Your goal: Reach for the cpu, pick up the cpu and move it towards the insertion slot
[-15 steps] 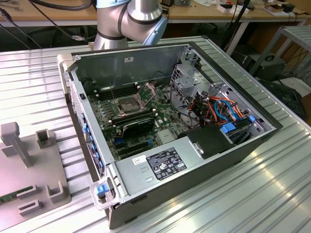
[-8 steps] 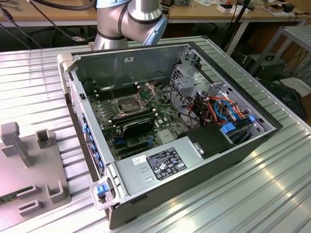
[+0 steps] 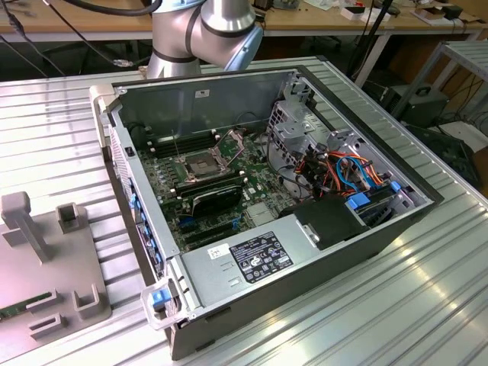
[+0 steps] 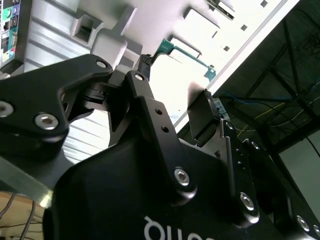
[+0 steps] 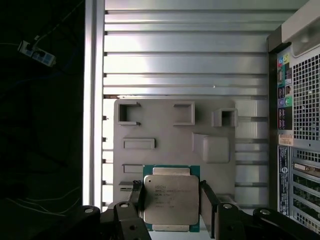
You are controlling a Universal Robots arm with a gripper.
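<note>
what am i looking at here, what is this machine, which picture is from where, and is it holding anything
This is a silver robot arm with a black two-fingered hand. The exterior view comes from a camera off the arm. It shows an open grey computer case lying on a ribbed aluminium table. Inside the case is the insertion slot, a square silver-framed socket. On that view's left lies a grey parts plate. Both wrist views come from cameras riding on the arm. In the first wrist view the hand's fingers sit on either side of the cpu, a small square chip with a pale metallic face, and appear to hold it above the plate.
</note>
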